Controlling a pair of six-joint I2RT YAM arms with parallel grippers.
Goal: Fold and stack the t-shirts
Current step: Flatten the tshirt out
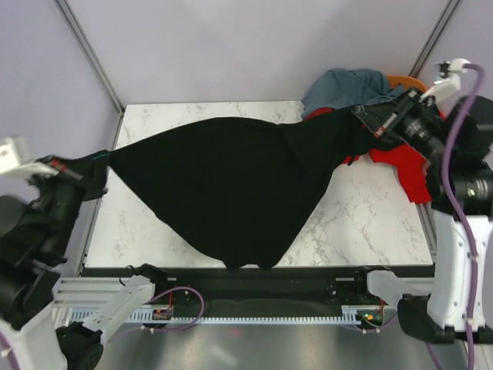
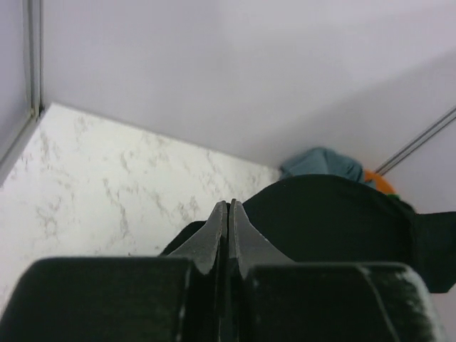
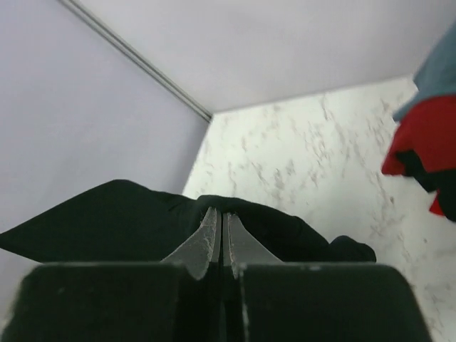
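A black t-shirt [image 1: 231,185] is stretched taut across the marble table between my two grippers, sagging to a point near the front edge. My left gripper [image 1: 104,162] is shut on its left corner beyond the table's left edge; in the left wrist view the jaws [image 2: 229,206] are pressed together on black cloth [image 2: 328,221]. My right gripper [image 1: 370,119] is shut on its right end at the back right; the right wrist view shows the jaws [image 3: 219,214] pinching black cloth [image 3: 114,221].
A heap of t-shirts lies at the back right corner: a grey-blue one [image 1: 347,85] and a red one [image 1: 408,169], with an orange container behind them. The marble table [image 1: 370,223] has a metal rail along its front edge [image 1: 254,308]. Walls and frame posts surround it.
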